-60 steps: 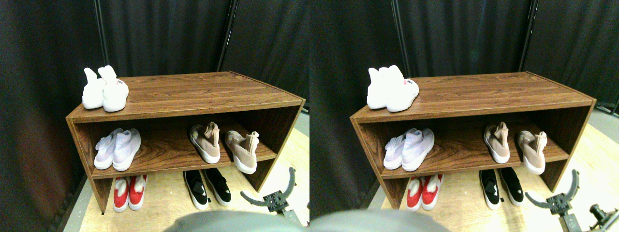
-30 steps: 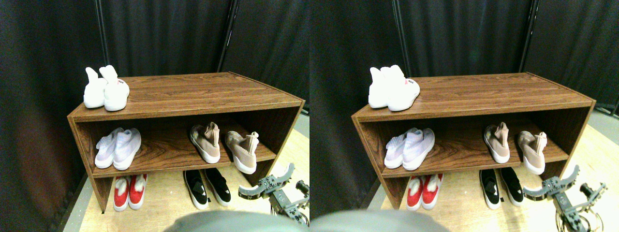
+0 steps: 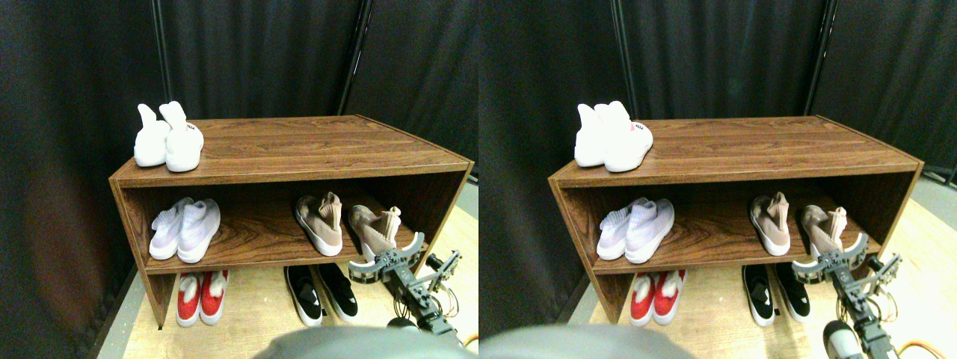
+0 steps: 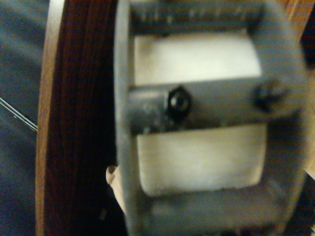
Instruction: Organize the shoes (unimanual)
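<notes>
Right gripper point(image 3: 386, 259) raised to the front edge of the shoe rack's middle shelf point(image 3: 254, 258), near its right end, curved jaws spread apart in a wide arc just in front of the right beige-tan sneaker point(image 3: 376, 226). Not closed on anything. Blurred in the wrist view: jaw frame fills the picture, with dark wood of the rack point(image 4: 74, 123) beside it and a small pale patch at the frame's edge that cannot be identified.

Both shoes on the middle shelf, right half. Left beige-tan sneaker point(image 3: 320, 219) well inside the shelf; right one near the right end wall, its heel at or slightly over the front edge. A gap between the two, not touching.

Long axes run front to back across the shelf, heels and ribbed collars toward the front edge, toes toward the back. Right one angled a little, so the pair is not parallel.

Likely step: closing in on the right sneaker to bring it alongside its mate. Best done by approaching level with the shelf, clearing the front edge and the end wall, and taking the shoe across its width at the sole rather than the soft knit collar. Worth watching: snagging the shelf lip, or nudging the heel off the edge.
</notes>
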You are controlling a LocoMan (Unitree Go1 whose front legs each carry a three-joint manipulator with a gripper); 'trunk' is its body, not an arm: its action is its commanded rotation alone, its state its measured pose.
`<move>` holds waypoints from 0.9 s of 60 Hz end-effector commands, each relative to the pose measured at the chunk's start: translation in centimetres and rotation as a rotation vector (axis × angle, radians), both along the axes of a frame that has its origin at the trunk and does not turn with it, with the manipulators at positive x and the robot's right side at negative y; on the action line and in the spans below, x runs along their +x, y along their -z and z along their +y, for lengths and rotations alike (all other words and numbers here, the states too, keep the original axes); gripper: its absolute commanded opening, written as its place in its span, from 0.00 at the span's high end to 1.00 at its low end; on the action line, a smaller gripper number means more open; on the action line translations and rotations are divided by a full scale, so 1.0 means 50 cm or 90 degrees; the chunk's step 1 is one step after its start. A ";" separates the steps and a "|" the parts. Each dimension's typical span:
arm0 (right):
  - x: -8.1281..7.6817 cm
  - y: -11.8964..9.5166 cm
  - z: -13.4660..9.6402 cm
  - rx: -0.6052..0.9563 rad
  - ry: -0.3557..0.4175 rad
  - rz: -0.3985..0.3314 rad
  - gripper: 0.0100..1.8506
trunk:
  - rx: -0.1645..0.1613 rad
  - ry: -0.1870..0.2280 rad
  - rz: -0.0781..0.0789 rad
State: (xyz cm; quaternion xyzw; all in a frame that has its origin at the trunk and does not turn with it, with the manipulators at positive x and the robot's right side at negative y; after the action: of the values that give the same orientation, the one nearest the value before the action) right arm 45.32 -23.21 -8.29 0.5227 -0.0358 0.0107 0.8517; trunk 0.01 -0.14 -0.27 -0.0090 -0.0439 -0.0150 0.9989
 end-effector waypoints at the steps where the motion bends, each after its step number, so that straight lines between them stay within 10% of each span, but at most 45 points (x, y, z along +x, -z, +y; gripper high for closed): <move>1: 0.013 0.007 0.000 0.000 0.004 -0.007 0.18 | -0.006 -0.006 -0.001; 54: 0.033 0.028 -0.021 0.033 0.033 0.017 0.17 | 0.005 0.000 0.003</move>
State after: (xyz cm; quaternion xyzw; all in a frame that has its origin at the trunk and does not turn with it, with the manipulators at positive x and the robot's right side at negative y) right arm 47.34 -23.65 -9.30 0.5420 -0.0384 0.0009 0.8395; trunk -0.15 -0.10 -0.30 -0.0066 -0.0437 -0.0151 0.9989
